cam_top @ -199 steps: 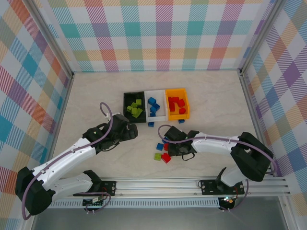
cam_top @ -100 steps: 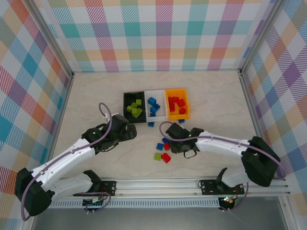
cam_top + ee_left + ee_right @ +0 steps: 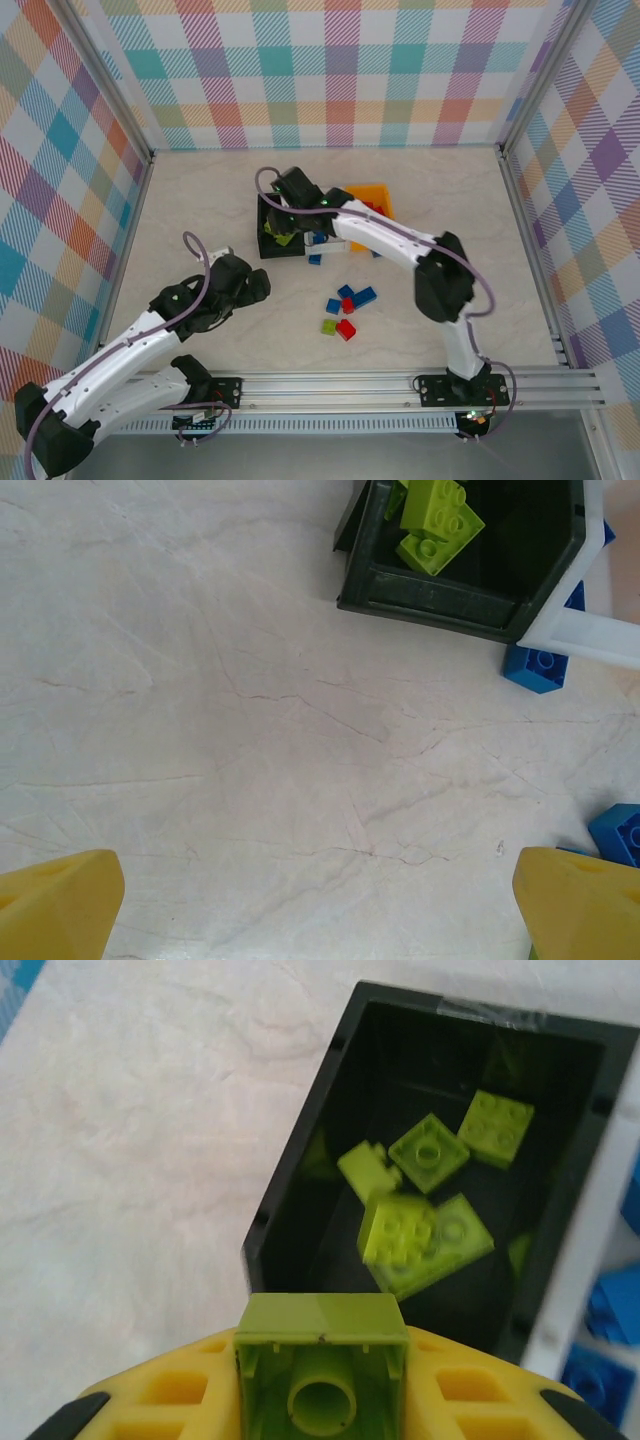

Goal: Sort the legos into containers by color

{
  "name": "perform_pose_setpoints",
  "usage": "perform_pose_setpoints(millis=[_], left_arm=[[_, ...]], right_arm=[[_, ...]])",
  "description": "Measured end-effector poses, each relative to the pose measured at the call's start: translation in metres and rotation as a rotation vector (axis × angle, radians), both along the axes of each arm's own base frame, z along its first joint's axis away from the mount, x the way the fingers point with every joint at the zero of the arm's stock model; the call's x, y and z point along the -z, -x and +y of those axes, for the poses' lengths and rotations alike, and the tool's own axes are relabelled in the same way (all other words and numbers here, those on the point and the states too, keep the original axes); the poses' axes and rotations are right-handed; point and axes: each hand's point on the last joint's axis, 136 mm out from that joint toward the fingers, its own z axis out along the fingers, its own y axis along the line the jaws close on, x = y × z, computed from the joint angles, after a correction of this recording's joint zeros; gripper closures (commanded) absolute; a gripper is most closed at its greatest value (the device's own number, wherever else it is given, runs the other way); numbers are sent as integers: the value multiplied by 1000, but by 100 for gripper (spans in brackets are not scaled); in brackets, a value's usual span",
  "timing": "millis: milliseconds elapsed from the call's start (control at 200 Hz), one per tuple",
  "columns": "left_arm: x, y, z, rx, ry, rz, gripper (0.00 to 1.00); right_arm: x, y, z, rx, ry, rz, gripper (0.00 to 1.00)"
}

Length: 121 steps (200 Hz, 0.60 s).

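Over the black bin's (image 3: 300,1160) edge, the right hand (image 3: 322,1385) pinches one lime green lego (image 3: 322,1345) between its yellow fingers (image 3: 180,1390); more green legos (image 3: 425,1230) lie inside the bin. Near that bin, the left hand (image 3: 320,900) hangs wide open above bare desk (image 3: 200,730), holding nothing.

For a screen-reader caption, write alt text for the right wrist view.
The right gripper holds a lime green lego, hollow underside facing the camera, at the near edge of the black bin, where several more lime green legos lie. A white bin with blue legos borders it on the right, all on a pale marbled table.
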Motion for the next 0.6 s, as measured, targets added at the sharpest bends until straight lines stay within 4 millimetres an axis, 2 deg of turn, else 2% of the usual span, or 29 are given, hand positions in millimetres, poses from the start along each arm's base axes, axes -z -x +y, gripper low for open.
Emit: perform_pose_setpoints(millis=[125,270,340,450,530,605], left_arm=[[0,4,3,-5,-1,7,0],[2,6,5,-6,-8,17,0],[2,7,6,-6,-11,20,0],[1,7,6,-6,-5,13,0],[0,7,6,-6,-4,11,0],[0,7,6,-6,-4,12,0]], right_arm=[[32,-28,11,18,30,35,65],[50,-44,10,37,51,63,40],[46,-49,10,43,44,60,35],[31,-51,12,37,20,41,33],[16,-45,11,28,2,25,32],[-1,-31,2,15,-17,11,31]])
